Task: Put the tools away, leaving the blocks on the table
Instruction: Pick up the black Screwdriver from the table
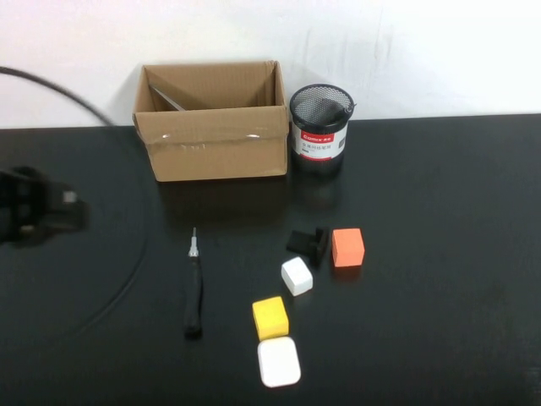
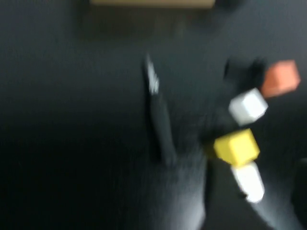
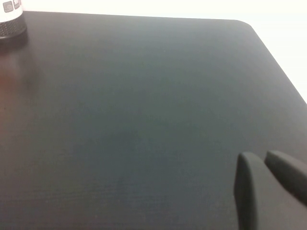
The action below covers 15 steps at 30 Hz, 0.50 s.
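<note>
Hovering at table's (image 1: 439,254) left edge, left gripper (image 1: 34,207), state unclear; right gripper (image 3: 264,184) closed

Only one label is showing: a band wrapping around the black mesh pen cup (image 1: 319,128) standing beside the cardboard box (image 1: 213,121) at the back of the table (image 1: 439,254). Its red strip is carrying white lettering, possibly a brand starting "Com", too small to be sure. The white part below is bearing small dark print, unreadable. In the right wrist view a corner of the same label (image 3: 10,6) is peeking in, characters not legible. Nothing else is carrying text.
</note>
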### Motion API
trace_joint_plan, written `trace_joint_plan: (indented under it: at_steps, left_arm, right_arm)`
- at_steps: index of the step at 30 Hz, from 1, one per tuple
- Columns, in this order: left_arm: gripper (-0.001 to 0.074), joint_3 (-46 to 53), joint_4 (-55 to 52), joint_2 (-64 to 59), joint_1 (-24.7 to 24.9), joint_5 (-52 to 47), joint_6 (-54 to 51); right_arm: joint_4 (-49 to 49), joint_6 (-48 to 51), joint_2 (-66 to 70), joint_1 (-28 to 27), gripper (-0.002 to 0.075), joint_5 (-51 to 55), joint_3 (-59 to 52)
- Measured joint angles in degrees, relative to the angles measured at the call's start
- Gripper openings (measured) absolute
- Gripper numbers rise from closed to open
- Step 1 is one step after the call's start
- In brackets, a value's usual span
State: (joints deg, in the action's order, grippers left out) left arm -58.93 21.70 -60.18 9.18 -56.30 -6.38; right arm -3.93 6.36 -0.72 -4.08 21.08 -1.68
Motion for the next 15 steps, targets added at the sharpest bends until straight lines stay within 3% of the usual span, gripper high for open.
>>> trace_joint_plan:
  at_steps: [4,15]
  left_arm:
    - [0.0333,-2.55,0.54,-11.93,0.00,-3.42,0.90]
    - [0.0347,-12.77,-5.91,-39.05,10.30,-1.77,9.17]
  right_arm:
    - [0.00,0.00,0.00,0.00,-0.0008,0.00,0.00]
    - [0.00,0.00,0.00,0.00,-0.0008,0.00,0.00]
